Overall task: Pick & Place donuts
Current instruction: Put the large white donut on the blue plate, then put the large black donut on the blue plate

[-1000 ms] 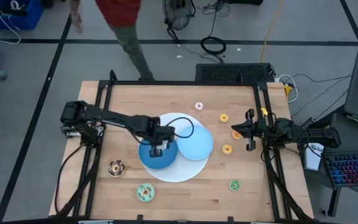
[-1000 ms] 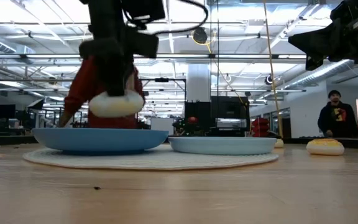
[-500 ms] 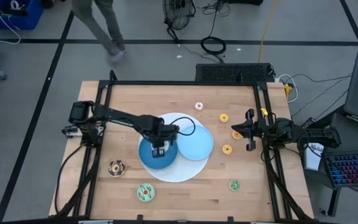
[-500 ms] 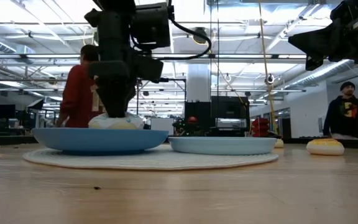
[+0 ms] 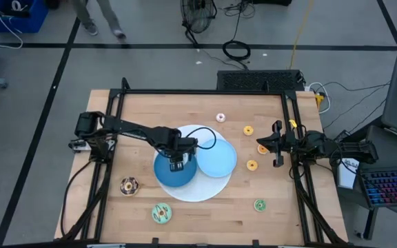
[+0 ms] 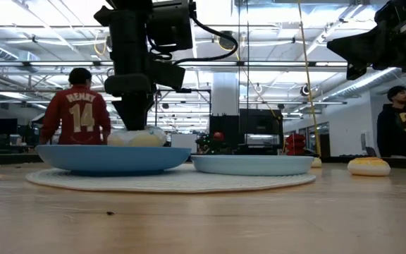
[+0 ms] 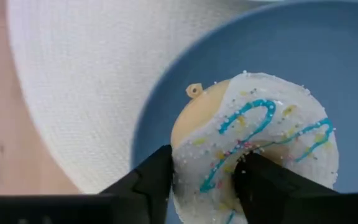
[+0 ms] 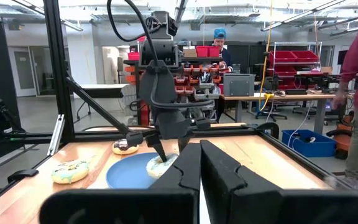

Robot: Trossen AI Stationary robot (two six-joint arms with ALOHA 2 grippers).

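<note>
A white-iced donut [image 7: 260, 137] with blue squiggles lies flat on the darker blue plate [image 5: 165, 176]; the low view shows this donut [image 6: 138, 137] resting on that plate [image 6: 111, 156]. My left gripper [image 5: 176, 162] stands over it, pointing down and open, with one finger in the donut's hole and one outside its rim. My right gripper [image 5: 276, 153] is shut on nothing near the table's right edge. A chocolate donut [image 5: 129, 185] and a green donut [image 5: 161, 213] lie on the wood near the front left. My left gripper comes from above with one finger [image 7: 257, 180] in the donut's hole and the other [image 7: 151, 180] outside the ring's near wall [image 7: 204, 168]. The donut lies on the plate. Whether the fingers touch that wall, I cannot tell.
A lighter blue plate [image 5: 216, 160] sits beside the darker one on a round white mat [image 5: 198, 191]. Tiny donuts lie on the wood at the right: pink [image 5: 220, 118], orange [image 5: 248, 129], orange [image 5: 262, 148], yellow [image 5: 252, 165], green [image 5: 259, 204]. People move in the room beyond.
My left gripper has gone down with the white donut, which hung above the darker blue plate a second ago and now lies on it.
</note>
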